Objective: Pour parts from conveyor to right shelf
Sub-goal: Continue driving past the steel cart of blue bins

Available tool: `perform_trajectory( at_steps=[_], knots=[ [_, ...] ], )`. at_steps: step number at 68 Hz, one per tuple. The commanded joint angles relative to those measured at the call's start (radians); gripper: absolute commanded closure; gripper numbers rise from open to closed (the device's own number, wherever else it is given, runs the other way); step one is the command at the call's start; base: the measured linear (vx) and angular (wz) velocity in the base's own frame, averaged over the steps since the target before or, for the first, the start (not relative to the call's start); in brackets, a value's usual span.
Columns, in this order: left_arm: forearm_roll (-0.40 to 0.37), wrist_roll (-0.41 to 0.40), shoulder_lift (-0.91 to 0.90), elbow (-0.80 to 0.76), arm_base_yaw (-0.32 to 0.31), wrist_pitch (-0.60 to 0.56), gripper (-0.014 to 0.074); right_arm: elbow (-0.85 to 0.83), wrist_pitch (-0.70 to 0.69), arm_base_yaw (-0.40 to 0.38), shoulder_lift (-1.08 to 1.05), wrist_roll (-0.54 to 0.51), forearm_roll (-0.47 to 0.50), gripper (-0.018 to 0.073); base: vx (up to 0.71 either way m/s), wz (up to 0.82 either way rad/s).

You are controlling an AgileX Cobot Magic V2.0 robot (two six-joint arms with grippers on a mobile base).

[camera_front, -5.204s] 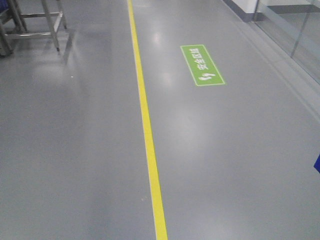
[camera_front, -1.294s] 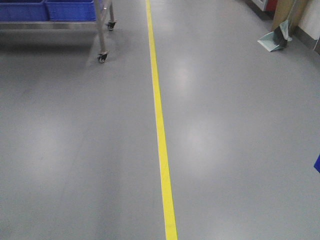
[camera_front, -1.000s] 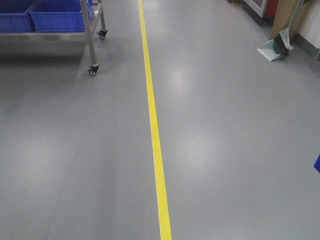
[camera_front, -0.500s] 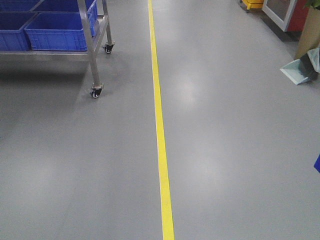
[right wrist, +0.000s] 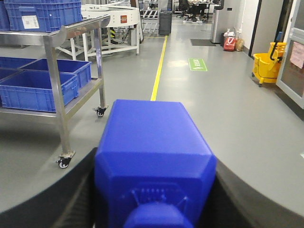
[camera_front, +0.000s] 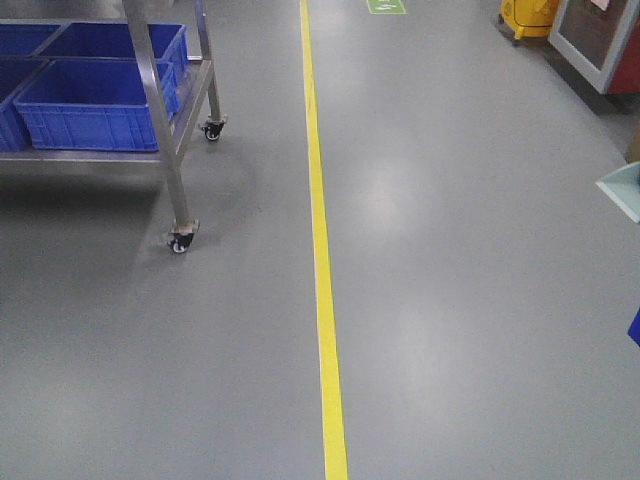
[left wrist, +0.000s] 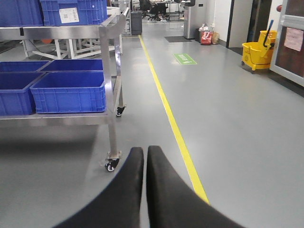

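At far left stands the shelf (camera_front: pixel 152 90), a steel frame on casters with blue bins (camera_front: pixel 85 105) on its lower level and more on top in the wrist views. Its near caster (camera_front: pixel 180 241) sticks out toward the robot's lane. If the base cuts in too tight on its approach, it could clip that caster or the corner post and shove the shelf off line.

The left gripper (left wrist: pixel 145 151) has its fingers pressed together with nothing between them. It is low and pointed forward, so it would be the first part to strike the frame in a tight turn.

The yellow line (camera_front: pixel 322 250) runs straight up the middle of the floor.

The right gripper (right wrist: pixel 156 166) is clamped on the block (right wrist: pixel 149 128), one dark finger on each side. The block sits in the air ahead of the wrist, well apart from any bin. Its sides look smooth and glossy, so a jolt from the base or a sharp stop could let it slip or twist in the grip. A tip made before the wrist is over a bin would drop it on the floor or the steel ledge.

At far right are a mop bucket (camera_front: pixel 528 15) and a pale dustpan (camera_front: pixel 622 188), a hazard only if the base swings wide.
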Motion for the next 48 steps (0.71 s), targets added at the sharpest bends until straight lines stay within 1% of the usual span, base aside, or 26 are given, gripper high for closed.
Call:
perform_trajectory(
  at_steps=[1,48],
  knots=[
    [-0.001,-0.007,-0.005,-0.019,-0.005,-0.072,0.0603,-0.026,-0.072,-0.001,0.012,-0.009,0.012,0.0565,0.62,0.06],
    [-0.001,-0.007,-0.005,-0.019,-0.005,-0.072,0.0603,-0.026,-0.072,-0.001,0.012,-0.009,0.012,0.0565,0.60,0.15]
  ],
)
